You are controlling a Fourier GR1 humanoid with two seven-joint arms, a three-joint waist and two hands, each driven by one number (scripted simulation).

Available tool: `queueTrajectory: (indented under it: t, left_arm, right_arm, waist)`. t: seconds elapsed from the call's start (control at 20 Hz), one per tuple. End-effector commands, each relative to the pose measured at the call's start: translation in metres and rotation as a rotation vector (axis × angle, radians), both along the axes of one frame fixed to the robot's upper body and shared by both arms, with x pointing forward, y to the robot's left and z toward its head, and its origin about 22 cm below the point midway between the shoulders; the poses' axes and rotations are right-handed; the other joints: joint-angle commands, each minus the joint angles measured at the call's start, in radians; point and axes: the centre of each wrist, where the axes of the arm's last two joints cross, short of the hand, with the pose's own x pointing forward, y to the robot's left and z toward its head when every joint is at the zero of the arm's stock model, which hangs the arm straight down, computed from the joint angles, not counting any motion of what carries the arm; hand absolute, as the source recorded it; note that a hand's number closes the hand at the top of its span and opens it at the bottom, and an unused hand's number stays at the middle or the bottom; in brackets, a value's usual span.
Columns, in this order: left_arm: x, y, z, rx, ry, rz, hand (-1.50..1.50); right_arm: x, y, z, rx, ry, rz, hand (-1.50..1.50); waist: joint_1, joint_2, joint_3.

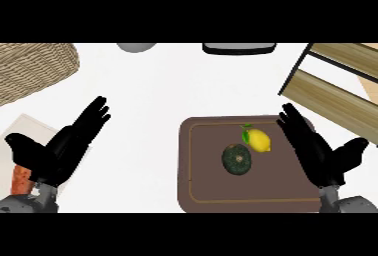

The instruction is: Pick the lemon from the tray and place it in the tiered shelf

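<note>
While both hands lay open with fingers straight and apart, the right hand (319, 150) over the brown tray's (214, 192) right edge and the left hand (63, 147) out on the white worktop (162, 85), worktop and most of the tray lay between them. On the tray's upper right sat the oval yellow lemon (258, 140), long axis slanting from upper left to lower right in view, just beside a round, dark green fruit (236, 159), perhaps an avocado. At upper right stood the wooden tiered shelf (332, 75).

One head view looks steeply down on the counter (162, 100), forearms entering from the lower edge.
</note>
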Motion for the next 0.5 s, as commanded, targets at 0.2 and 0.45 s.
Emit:
queueTrajectory:
  t: [0.2, 0.45]
  left_arm:
    - [0.0, 0.052, -0.01, 0.171, 0.017, 0.22, 0.0]
    - [-0.016, 0.064, -0.036, 0.166, 0.103, 0.313, 0.0]
  right_arm:
    - [0.036, 0.066, 0.059, -0.184, -0.477, 0.314, 1.5]
    - [0.036, 0.031, 0.028, -0.639, -0.617, -0.146, 1.5]
  waist:
    - [0.073, -0.01, -0.017]
    - [0.024, -0.015, -0.02]
